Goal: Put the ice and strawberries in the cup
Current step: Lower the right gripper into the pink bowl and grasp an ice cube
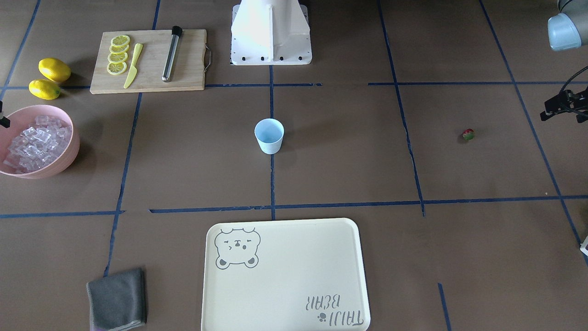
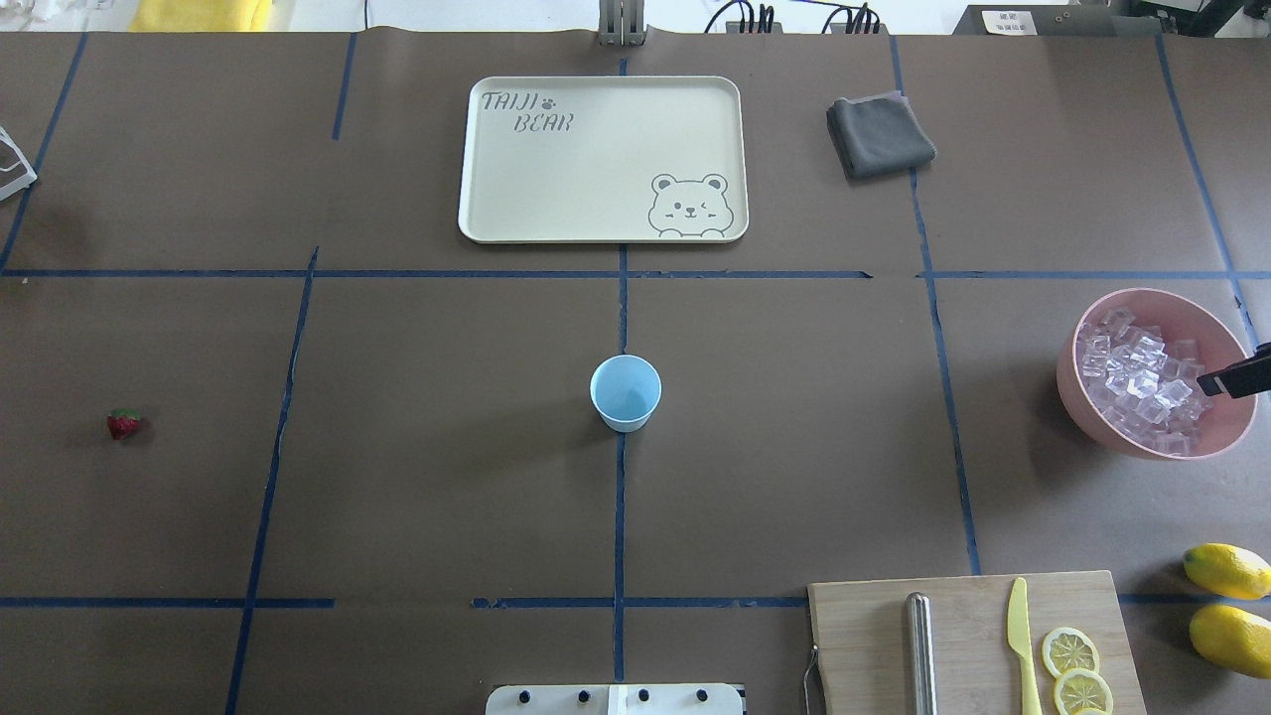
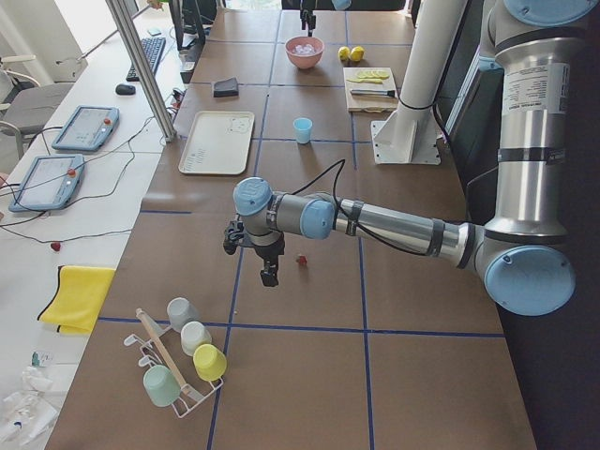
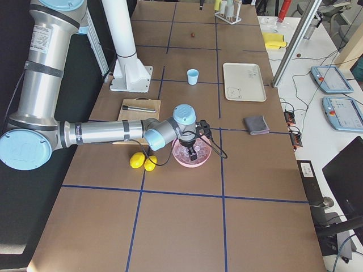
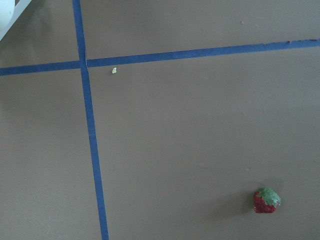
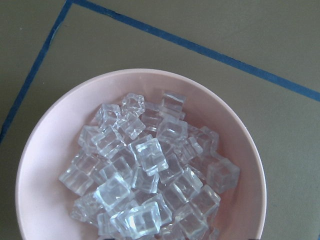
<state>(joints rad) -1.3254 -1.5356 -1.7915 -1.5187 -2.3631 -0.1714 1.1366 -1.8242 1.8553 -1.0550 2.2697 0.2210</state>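
cup at centre of table | ice in bowl, robot's right end | strawberry robot's left end

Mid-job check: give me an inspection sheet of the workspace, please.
Surface: brown table with blue tape grid; one pale speck by the tape.
Job's things: cup upright and empty mid-table; strawberry lying alone on the robot's left; ice heaped in pink bowl on its right.
Clutter: tray, grey cloth, cutting board with lemon slices, yellow knife and metal rod; two lemons beside it.
End effectors: left end effector hangs near the strawberry, right end effector over the bowl; open or shut cannot be told.
Cables: black cable loops at each wrist, off the table.
Surroundings: desks with tablets; cup rack at the table's end.
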